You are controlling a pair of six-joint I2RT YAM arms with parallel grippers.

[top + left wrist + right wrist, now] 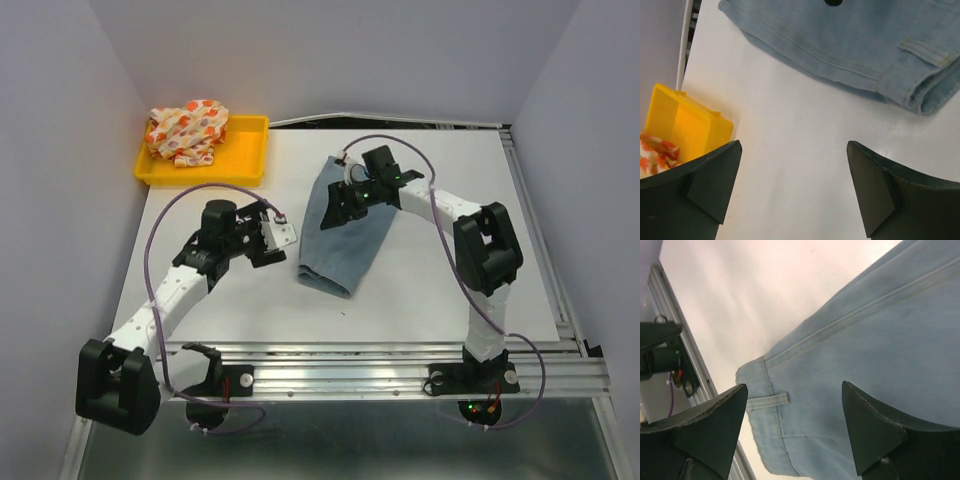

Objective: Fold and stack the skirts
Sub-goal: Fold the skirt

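Skirts lie in two places on the big white table (430, 290). Two robot arms are fixed at the near edge of it. The left arm (170, 290) bends in from the left side, and the right arm (480, 250) bends in from the right. The blue denim skirt (345, 235) lies flat near the middle of the table. It looks folded over on itself into a long shape, with one end pointing to the back and the other end to the front. A yellow tray (245, 155) sits at the back left corner, well apart from the denim skirt. The spotted skirt (188, 130) is in the tray, all bunched up in a heap, and part of it hangs over the tray's edge. The left gripper (794, 150) is over bare table just beside the denim skirt, with its fingers spread wide and nothing between them. The right gripper (794, 387) is over the denim skirt, also spread wide and holding nothing. I cannot tell if it touches the cloth. A little belt loop (769, 400) shows on the skirt below it.
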